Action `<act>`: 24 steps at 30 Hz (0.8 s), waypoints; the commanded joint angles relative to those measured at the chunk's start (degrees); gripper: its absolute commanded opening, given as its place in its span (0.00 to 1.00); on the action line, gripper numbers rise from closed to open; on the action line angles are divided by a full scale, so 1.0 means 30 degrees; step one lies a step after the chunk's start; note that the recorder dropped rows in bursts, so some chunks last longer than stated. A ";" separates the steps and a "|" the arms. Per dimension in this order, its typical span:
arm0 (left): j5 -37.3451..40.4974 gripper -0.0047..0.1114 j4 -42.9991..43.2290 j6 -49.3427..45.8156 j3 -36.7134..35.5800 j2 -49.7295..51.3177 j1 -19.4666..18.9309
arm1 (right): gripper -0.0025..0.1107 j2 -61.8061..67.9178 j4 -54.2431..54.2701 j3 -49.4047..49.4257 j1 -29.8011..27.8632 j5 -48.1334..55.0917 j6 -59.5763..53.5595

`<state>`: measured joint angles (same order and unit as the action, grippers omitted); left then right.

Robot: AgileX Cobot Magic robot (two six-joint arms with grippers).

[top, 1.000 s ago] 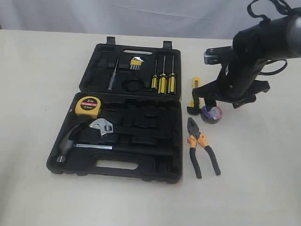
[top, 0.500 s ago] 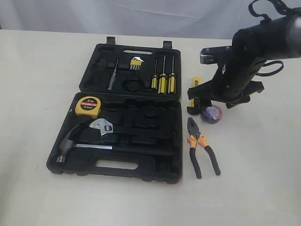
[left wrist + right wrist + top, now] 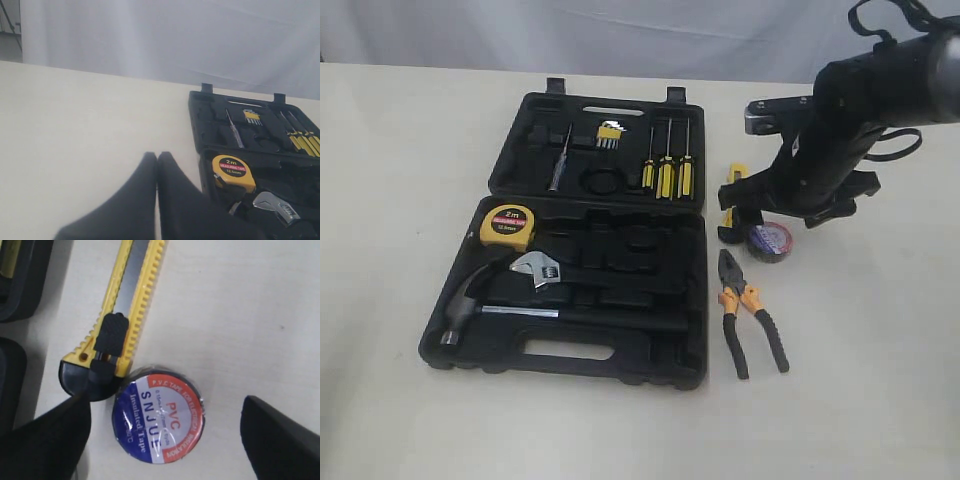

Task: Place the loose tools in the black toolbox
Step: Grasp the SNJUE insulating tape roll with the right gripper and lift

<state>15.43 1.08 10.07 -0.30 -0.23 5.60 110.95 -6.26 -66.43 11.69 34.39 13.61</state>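
The black toolbox (image 3: 660, 368) lies open on the table, with the yellow "2m" tape measure (image 3: 507, 225) (image 3: 233, 172) seated in its lower half. To its right lie the black tape roll (image 3: 769, 240) (image 3: 158, 417) with its white-blue-red label, the yellow-black utility knife (image 3: 731, 195) (image 3: 125, 305) touching the roll, and the pliers (image 3: 750, 315) with orange-black handles. My right gripper (image 3: 760, 225) (image 3: 165, 432) hangs open just above the roll, one finger on each side. My left gripper (image 3: 157, 156) is shut and empty, held up in the air away from the toolbox.
The hammer (image 3: 470, 300) and adjustable wrench (image 3: 540, 268) fill the toolbox's lower half. The lid holds three screwdrivers (image 3: 666, 175), hex keys (image 3: 609, 133) and a thin probe (image 3: 558, 160). A white curtain stands behind the table.
My right arm has shifted slightly left over the tape roll, uncovering more of its label. The tools have not moved.
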 commanded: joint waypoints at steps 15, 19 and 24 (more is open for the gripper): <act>0.0022 0.04 -0.0077 0.0025 0.0101 0.0077 0.0109 | 0.50 0.1429 -0.0241 -0.0059 -0.0094 -0.0170 -0.0062; 0.0022 0.04 -0.0077 0.0025 0.0101 0.0077 0.0109 | 0.25 0.1310 -0.0280 -0.0437 -0.0094 0.0769 -0.0062; 0.0022 0.04 -0.0077 0.0025 0.0101 0.0077 0.0109 | 0.03 0.0769 -0.0281 -0.1956 -0.0094 0.3401 -0.0062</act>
<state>15.43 1.08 10.07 -0.30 -0.23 5.60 114.92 -6.49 -69.67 11.69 40.18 13.61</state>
